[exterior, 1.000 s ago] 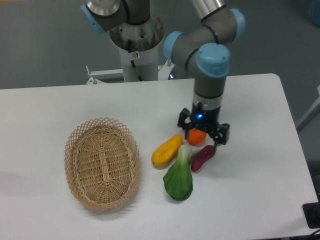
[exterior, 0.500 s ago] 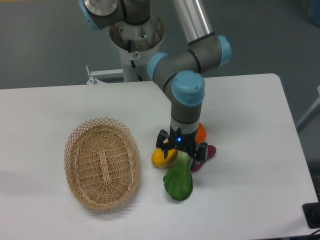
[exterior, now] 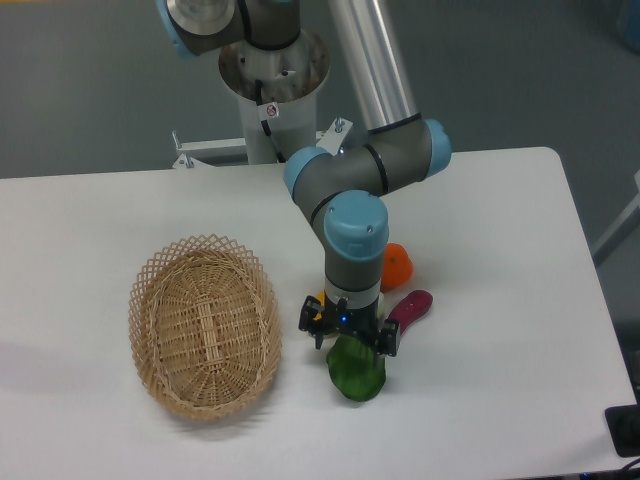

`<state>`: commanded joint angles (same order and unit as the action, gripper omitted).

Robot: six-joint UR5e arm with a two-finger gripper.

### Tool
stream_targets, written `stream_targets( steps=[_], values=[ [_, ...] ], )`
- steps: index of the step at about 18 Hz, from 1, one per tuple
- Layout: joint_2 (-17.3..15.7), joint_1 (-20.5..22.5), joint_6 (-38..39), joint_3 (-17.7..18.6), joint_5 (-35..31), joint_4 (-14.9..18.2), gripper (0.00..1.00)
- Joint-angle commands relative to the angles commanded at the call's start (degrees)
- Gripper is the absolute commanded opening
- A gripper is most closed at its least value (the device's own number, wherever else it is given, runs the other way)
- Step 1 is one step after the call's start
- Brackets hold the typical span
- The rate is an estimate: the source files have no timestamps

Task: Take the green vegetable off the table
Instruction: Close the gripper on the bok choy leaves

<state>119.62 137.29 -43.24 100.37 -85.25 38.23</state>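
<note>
Green vegetable (exterior: 357, 373): on the table (exterior: 500, 220), at 3 o'clock of the wicker basket (exterior: 204, 325); stem hidden, axis unclear.
Gripper (exterior: 347, 334): directly over its upper end, fingers apart, either side.
Eggplant (exterior: 410, 307): at 1 o'clock of the leaf.
Orange piece (exterior: 397, 264): beyond it.

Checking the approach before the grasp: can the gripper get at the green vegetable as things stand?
Probably yes. The gripper hangs right over the green vegetable, fingers spread either side of its stem end. The purple eggplant lies close alongside, but nothing covers the vegetable.
</note>
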Motion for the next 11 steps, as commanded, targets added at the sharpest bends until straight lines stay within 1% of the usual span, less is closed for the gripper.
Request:
stream_targets(
  steps=[4,8,9,11],
  values=[
    [0.4,-0.4,0.1,0.0,-2.2,-0.1,1.00],
    [1.1,-0.4,0.2,-1.1,-3.6,-0.1,0.99],
    [1.4,-0.4,0.5,-1.6,-4.1,-0.1,0.94],
    [1.7,-0.4,0.9,-1.9,-4.2,-0.1,0.76]
  ],
)
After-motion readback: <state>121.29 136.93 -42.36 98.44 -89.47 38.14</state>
